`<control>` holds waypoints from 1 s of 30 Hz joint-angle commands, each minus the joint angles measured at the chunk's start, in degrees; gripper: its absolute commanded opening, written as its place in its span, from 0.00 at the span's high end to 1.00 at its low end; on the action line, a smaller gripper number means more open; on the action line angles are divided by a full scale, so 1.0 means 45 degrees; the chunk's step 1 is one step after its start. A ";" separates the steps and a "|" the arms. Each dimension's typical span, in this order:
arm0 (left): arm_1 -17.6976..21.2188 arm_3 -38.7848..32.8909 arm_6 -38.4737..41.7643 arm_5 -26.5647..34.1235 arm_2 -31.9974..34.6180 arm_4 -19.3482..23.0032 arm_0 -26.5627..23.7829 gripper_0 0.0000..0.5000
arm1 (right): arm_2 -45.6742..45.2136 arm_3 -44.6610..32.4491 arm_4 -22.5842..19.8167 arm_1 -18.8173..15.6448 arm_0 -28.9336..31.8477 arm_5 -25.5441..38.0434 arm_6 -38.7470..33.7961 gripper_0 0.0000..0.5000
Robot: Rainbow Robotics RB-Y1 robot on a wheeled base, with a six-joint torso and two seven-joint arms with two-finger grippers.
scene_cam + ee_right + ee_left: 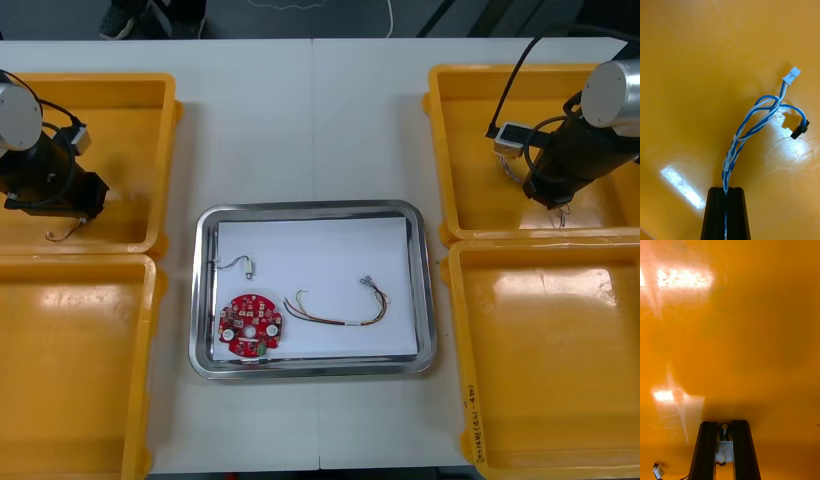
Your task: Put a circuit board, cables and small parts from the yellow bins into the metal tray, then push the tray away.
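The metal tray (203, 300), white inside, holds a round red circuit board (250, 325), a red and yellow cable (340, 306) and a small metal part (247, 266) with wires. My right gripper (725, 189) is shut on a twisted blue and white cable (752, 129) just above the floor of the far right yellow bin (480, 120). The cable's white plug (791, 75) and black plug (800, 130) hang free. My left gripper (724, 424) is shut on a small metal part (724, 450) over the far left yellow bin (120, 110). A thin wire with a white plug (658, 470) trails beside it.
Both near yellow bins (70, 360) (550, 360) look bare. Open table runs between the far bins, beyond the tray. Shoes of a person show past the table's far edge.
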 commanded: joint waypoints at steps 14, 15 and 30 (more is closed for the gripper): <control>-0.0342 -0.4193 0.0702 0.4637 0.4430 -0.1758 -0.0265 1.00 | -0.1179 -0.3072 -0.0733 -0.0661 -0.1398 0.3567 -0.1868 1.00; -0.0342 -0.4349 0.0741 0.4813 0.4547 -0.1778 -0.0284 1.00 | -0.1159 -0.3228 -0.0791 -0.0681 -0.1398 0.3703 -0.2044 1.00; -0.0342 -0.7103 0.1444 0.6269 0.5992 -0.1837 -0.0265 1.00 | -0.0788 -0.5689 -0.2764 -0.0720 -0.1398 0.5813 -0.5931 1.00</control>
